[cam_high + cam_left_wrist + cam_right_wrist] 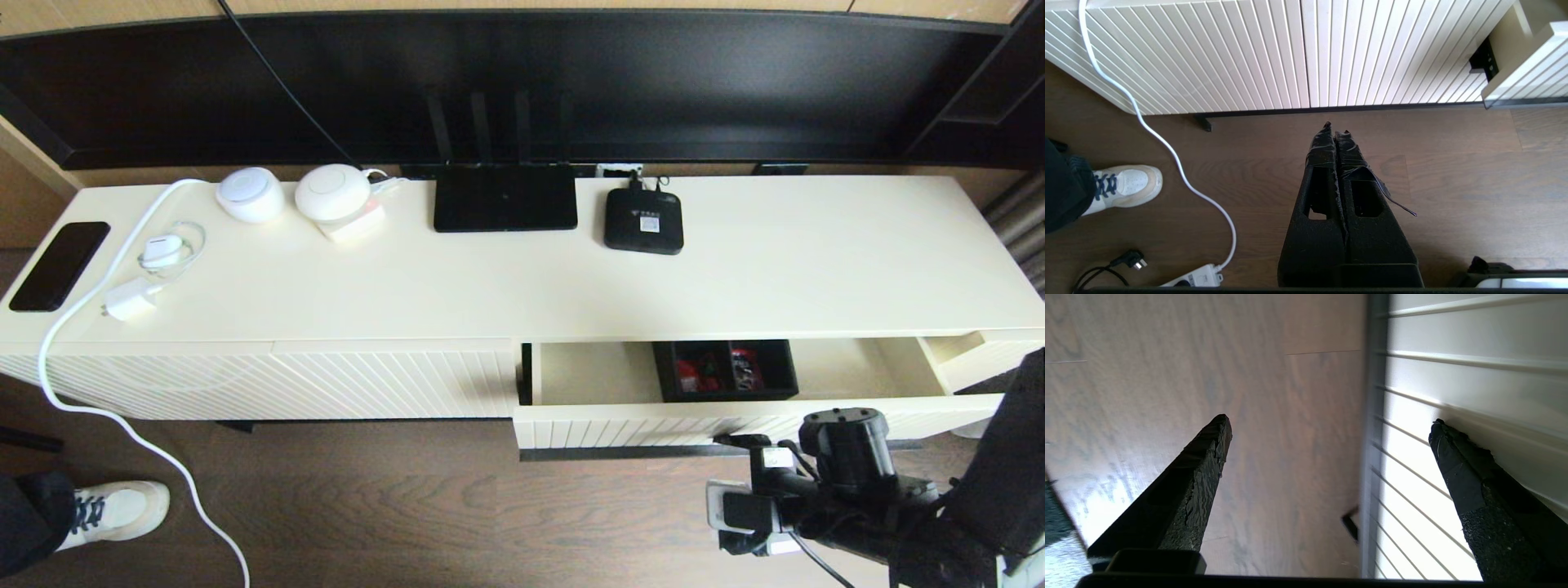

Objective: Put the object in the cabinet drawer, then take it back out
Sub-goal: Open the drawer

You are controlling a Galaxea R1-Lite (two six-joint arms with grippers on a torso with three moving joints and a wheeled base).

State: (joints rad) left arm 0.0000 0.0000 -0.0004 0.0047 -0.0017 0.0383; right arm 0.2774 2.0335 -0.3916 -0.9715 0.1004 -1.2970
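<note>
The cream drawer (588,371) stands pulled out, its ribbed front (620,429) and dark handle bar (620,452) facing me. The black organiser box (725,369), with red items in its compartments, sits inside against the front, partly under the cabinet top. My right gripper (735,442) is open just in front of the drawer front. In the right wrist view the gripper (1329,424) straddles the handle bar (1374,416): one finger over the floor, the other against the ribbed front (1453,375). My left gripper (1336,128) hangs shut and empty over the floor before the closed ribbed front.
On the cabinet top stand a flat black router (504,198), a small black device (643,220), two white round devices, a charger and a phone (59,265). A white cable (106,408) trails to a power strip (1196,277). A person's shoe (114,510) is at the left.
</note>
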